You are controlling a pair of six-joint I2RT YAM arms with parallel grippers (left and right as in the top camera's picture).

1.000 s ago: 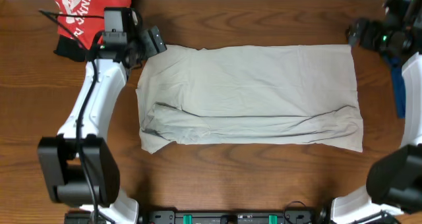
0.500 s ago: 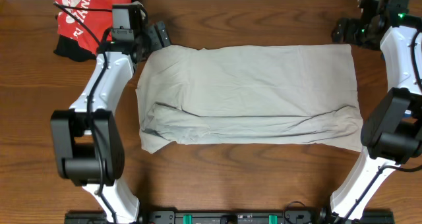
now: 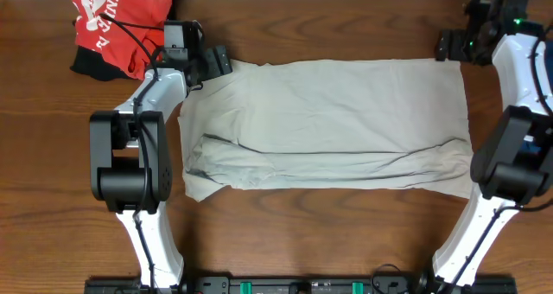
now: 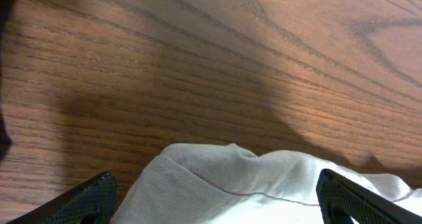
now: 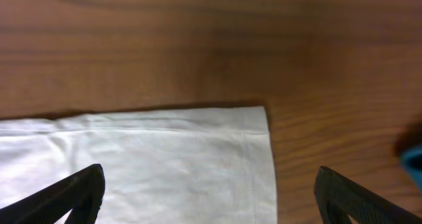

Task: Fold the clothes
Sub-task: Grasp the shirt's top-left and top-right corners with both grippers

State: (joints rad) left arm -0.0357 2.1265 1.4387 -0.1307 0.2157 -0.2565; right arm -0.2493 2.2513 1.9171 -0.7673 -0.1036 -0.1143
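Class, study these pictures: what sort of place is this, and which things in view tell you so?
Probably a robotics lab bench, not a home. A left arm and right arm flank a wooden table, with a pale shirt spread flat between them and a red garment heaped at one corner.

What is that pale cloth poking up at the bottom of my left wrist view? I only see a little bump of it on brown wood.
Observer: It is one corner of a large, wrinkled, thin pale beige shirt, which the overhead view shows spread flat across the brown wooden table.
Visitor: Is anything else lying nearby?
Observer: Yes, a crumpled red garment with white lettering lies at the table's far left corner, past the arm.
Visitor: And where is the other arm?
Observer: The right gripper is open at the shirt's far right corner; its own camera shows that hemmed corner lying flat on the wood.
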